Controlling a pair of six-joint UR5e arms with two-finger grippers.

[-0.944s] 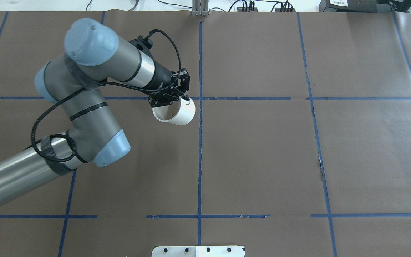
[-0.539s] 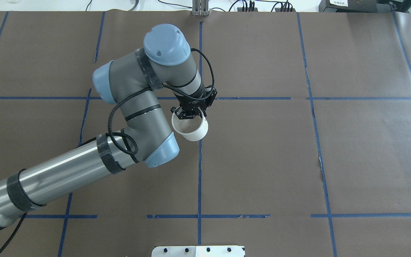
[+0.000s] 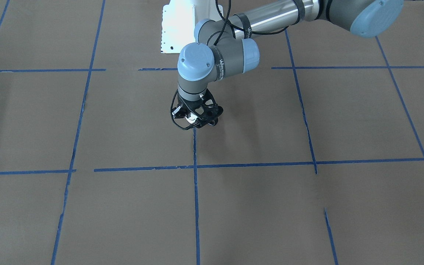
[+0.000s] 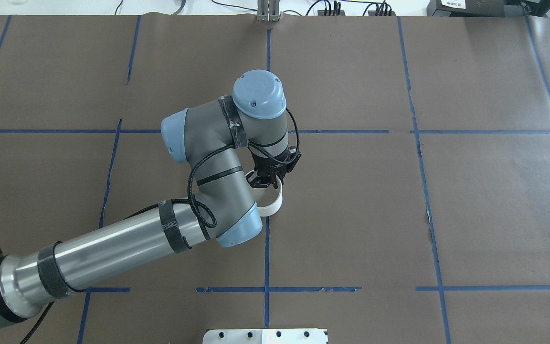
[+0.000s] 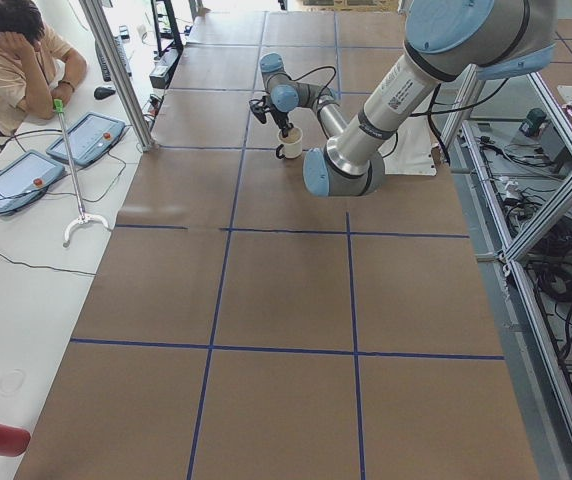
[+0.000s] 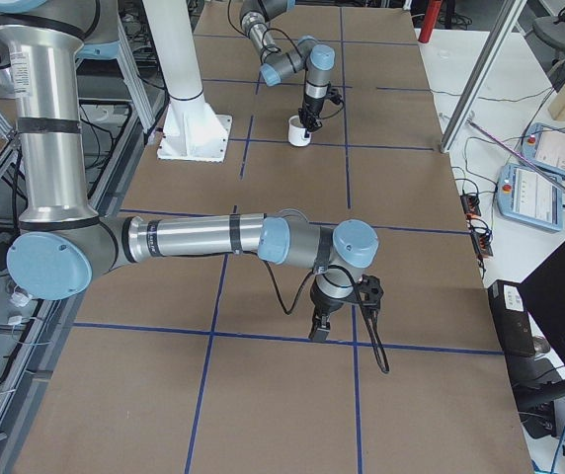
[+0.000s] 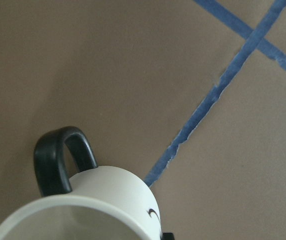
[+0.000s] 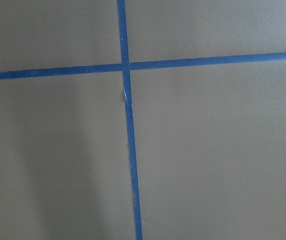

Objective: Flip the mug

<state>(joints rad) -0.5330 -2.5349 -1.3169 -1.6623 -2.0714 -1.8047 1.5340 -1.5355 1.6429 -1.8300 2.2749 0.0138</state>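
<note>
The white mug (image 4: 275,204) hangs from my left gripper (image 4: 266,183), which is shut on its rim near the middle of the table, by a blue tape line. Its opening faces up, and my wrist hides most of it in the overhead view. The left wrist view shows its rim and wall (image 7: 113,190), its black handle (image 7: 58,160) and a trace of the black face. In the side views the mug (image 5: 290,148) (image 6: 298,131) is upright at or just above the paper. My right gripper (image 6: 320,331) hovers over a tape crossing. It is open.
Brown paper with a blue tape grid (image 4: 266,248) covers the table. The white base plate (image 4: 265,336) sits at the robot's edge. An operator (image 5: 16,60) sits by tablets (image 5: 91,135) beyond the table's far side.
My left arm has lowered the mug, moving it toward the robot and a little right, to the tape line. The wrist has turned, so the mug went from tilted to opening up.
</note>
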